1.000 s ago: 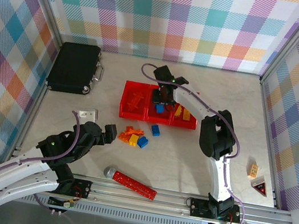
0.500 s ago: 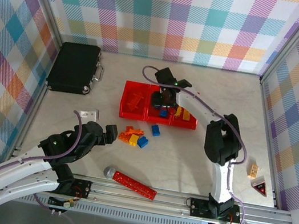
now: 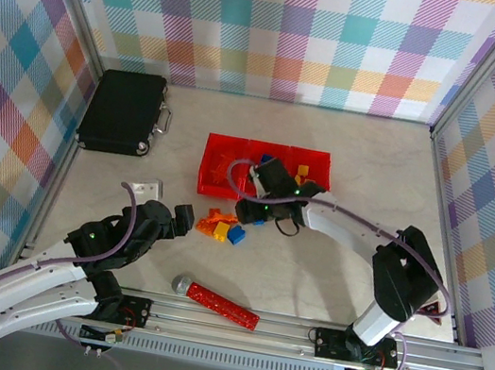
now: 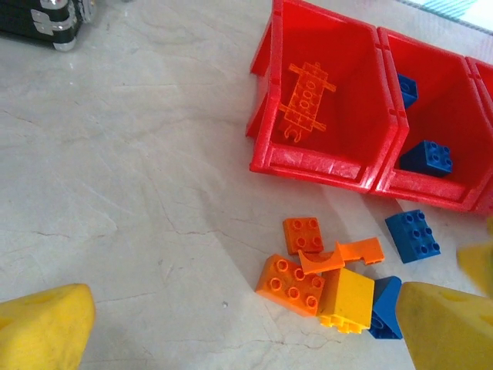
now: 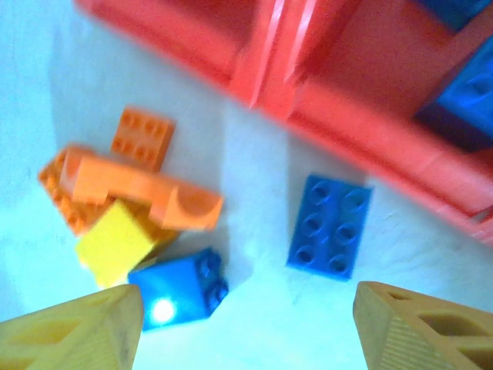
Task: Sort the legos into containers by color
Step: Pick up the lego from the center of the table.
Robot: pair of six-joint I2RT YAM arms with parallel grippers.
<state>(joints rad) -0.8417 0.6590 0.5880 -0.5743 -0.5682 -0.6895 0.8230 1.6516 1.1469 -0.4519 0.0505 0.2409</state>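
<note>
Right wrist view: my right gripper (image 5: 246, 327) is spread wide with nothing between the fingers (image 5: 69, 331), low over the loose legos (image 4: 293, 285) just in front of the containers (image 5: 362, 135). The blue six-stud brick (image 5: 330, 225) lies flat, studs up, ahead of the gap and right of its centre, apart from the pile. Its long axis points roughly toward the bins, so the jaws would close across its short side; I'd judge that the easy pick. The small blue brick (image 5: 179, 287) sits just ahead of my left-hand finger, touching the yellow brick (image 5: 115, 240), with the orange pieces (image 5: 135, 189) beyond. The middle bin (image 4: 424, 193) already holds blue, so it is a short carry forward. From the top camera, my left gripper (image 3: 182, 217) is also fully spread and empty, just beside the pile's near-left edge, but the right is nearer the six-stud brick. No readable writing: studs too blurred, black case (image 3: 123, 110) shows none.
</note>
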